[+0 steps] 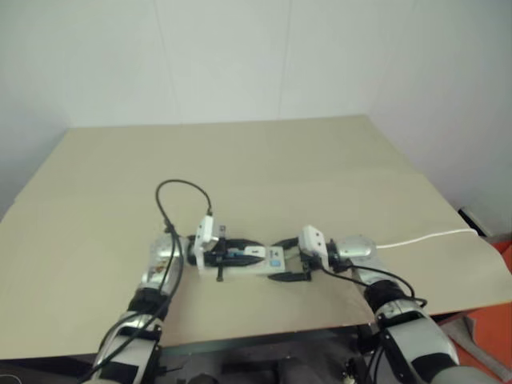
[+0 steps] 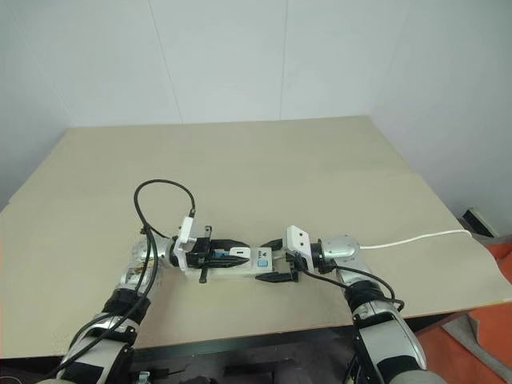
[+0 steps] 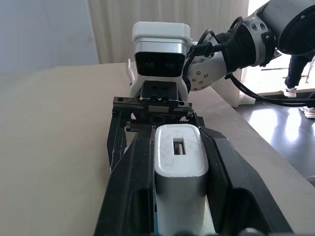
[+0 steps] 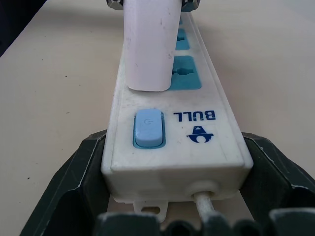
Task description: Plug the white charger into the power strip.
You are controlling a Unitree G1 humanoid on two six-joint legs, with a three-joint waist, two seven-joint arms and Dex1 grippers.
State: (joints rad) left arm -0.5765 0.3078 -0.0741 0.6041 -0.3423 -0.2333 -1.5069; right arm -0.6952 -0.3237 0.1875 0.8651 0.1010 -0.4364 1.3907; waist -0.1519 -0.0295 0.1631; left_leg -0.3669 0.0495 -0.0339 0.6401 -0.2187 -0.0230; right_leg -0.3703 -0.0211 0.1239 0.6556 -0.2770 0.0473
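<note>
Low at centre frame, near the front edge of the tan bench (image 1: 320, 160): left gripper (image 1: 240, 254), jaws clamped shut on the white charger (image 3: 178, 162), held over the power strip (image 4: 172, 132); right gripper (image 1: 290, 261), jaws spread wide around the strip's switch end. Beyond, thin white cord (image 1: 424, 237) trailing toward right edge.

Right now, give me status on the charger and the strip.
Left gripper shut on white charger, over the power strip. Right gripper straddles the strip's switch end. Whether the charger is seated, cannot tell. Nothing in the way.
</note>
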